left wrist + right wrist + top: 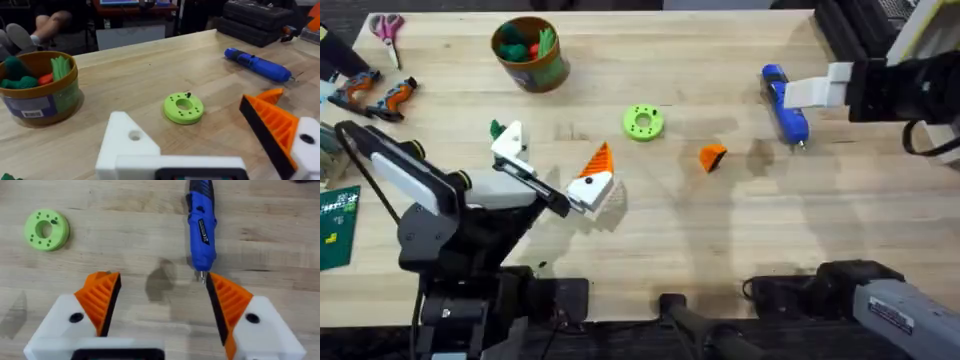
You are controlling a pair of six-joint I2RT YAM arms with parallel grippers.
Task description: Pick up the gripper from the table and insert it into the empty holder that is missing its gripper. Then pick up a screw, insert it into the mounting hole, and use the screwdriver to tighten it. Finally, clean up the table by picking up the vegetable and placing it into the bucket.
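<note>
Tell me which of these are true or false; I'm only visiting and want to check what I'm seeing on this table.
1. The blue screwdriver lies on the table. True.
2. The loose orange tip is already fitted to the plain white holder. False: it lies on the wood, apart from the holder.
3. The bucket has green and red toy food in it. True.
4. The right gripper is shut on the screwdriver. False: it is open, with the screwdriver's tip near one orange finger.
5. The green ring sits inside the bucket. False: it lies on the table.

Robotics lab or workshop: wooden workbench, black tool cases, circuit board, pliers.
</note>
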